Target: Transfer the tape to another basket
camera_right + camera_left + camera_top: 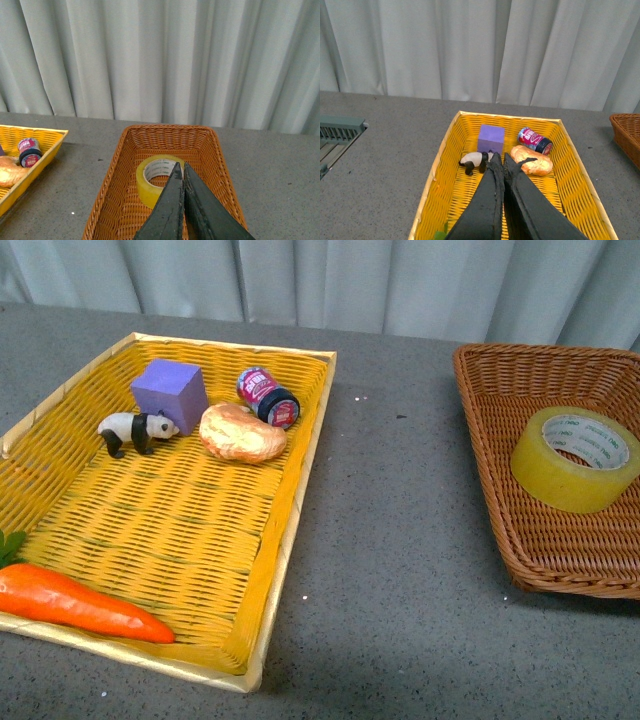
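The tape [575, 457], a wide yellowish roll with a white printed core, lies inside the brown wicker basket [500, 400] at the right. It also shows in the right wrist view [152, 176], in the basket [112, 185]. My right gripper [180, 166] is shut and empty, above the basket just short of the roll. My left gripper [501, 157] is shut and empty, above the yellow tray [440, 170]. Neither arm shows in the front view.
The yellow woven tray [290, 530] at the left holds a purple cube [170, 392], a toy panda [136, 430], a bread roll [241, 434], a small can [267, 397] and a carrot [75, 604]. Grey tabletop [390, 540] separates tray and basket. A curtain hangs behind.
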